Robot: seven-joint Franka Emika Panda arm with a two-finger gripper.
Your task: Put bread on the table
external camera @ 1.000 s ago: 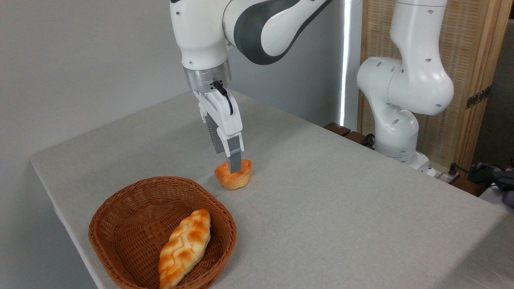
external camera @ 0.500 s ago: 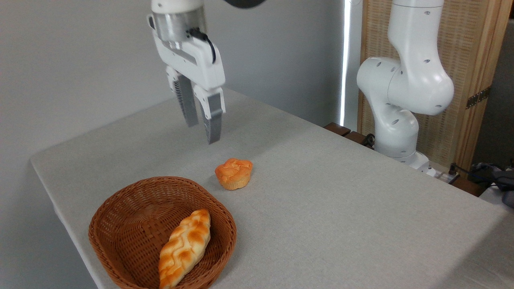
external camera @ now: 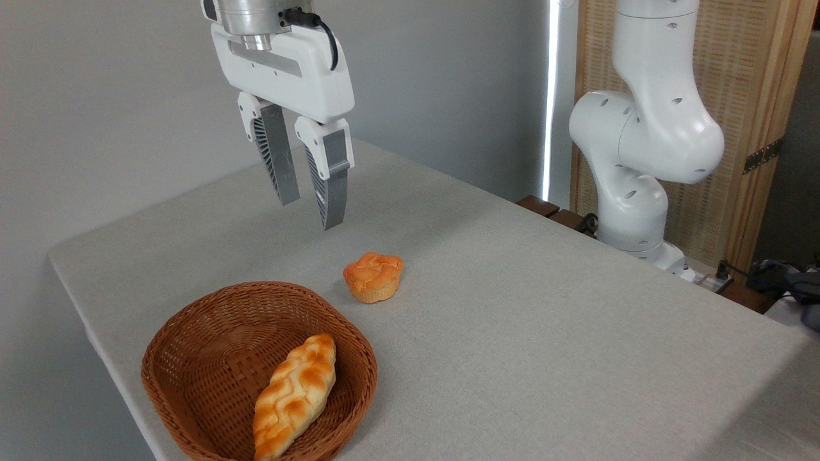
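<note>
Orange bread [external camera: 373,276] on table [external camera: 544,307], gripper [external camera: 311,210] empty

Arm [external camera: 647,121]: glossy white shell, rounded bulbous joint housings, small dark round screw recesses dotted over the casings. Base segment white, flared at the foot. Wrist end: brushed silver metal ring above a white, boxy gripper [external camera: 311,214] body with a grey inset strip on its face. Black cable [external camera: 323,38] loops from the silver ring down the side of the body. Two fingers [external camera: 333,186]: white mounts at the top, grey tapering blades below, inner sides finely ribbed.
</note>
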